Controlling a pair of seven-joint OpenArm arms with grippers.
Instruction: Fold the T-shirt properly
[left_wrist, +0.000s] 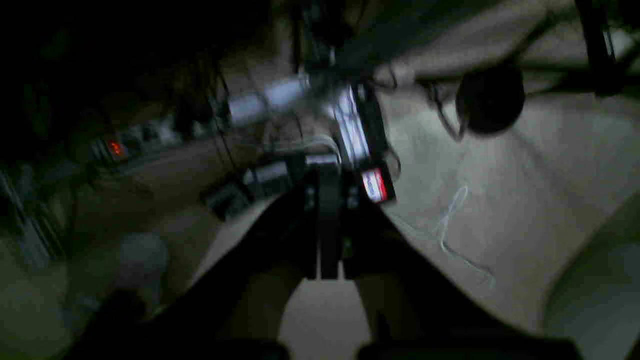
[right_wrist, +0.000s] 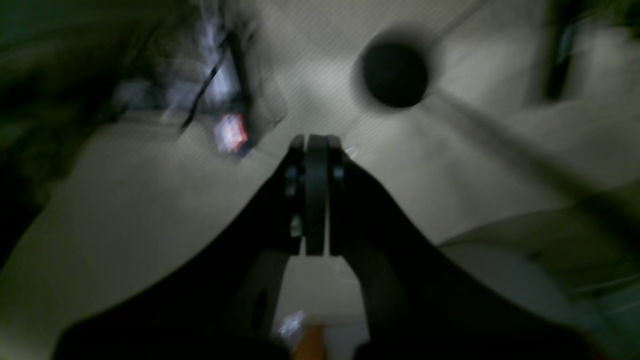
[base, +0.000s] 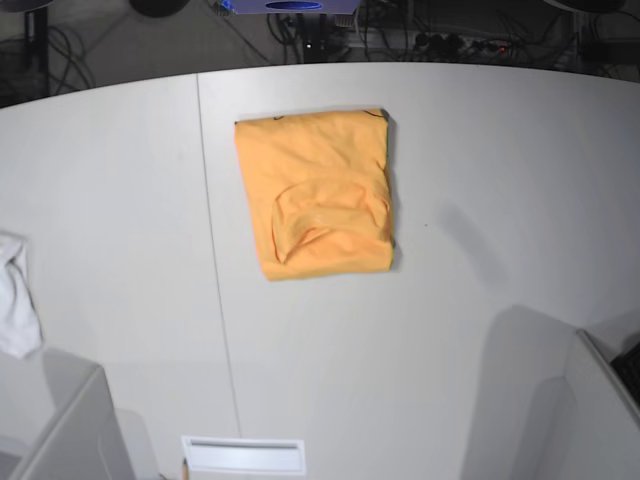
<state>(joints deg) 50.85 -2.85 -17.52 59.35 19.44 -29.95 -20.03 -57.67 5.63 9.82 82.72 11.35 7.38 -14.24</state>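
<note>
Meanwhile, folded T-shirt (base: 315, 192) lies mid-table (base: 480, 150); left gripper (left_wrist: 329, 225) and right gripper (right_wrist: 315, 195) closed, empty.

Broad pale grey table (base: 120, 200) with a curved far edge and a thin seam running front to back left of centre. Lying flat on it just right of the seam, toward the far edge: folded orange cotton T-shirt (base: 318, 192), roughly rectangular, wrinkled in the middle. At the left edge, well apart, a crumpled small white cloth (base: 15, 297).
</note>
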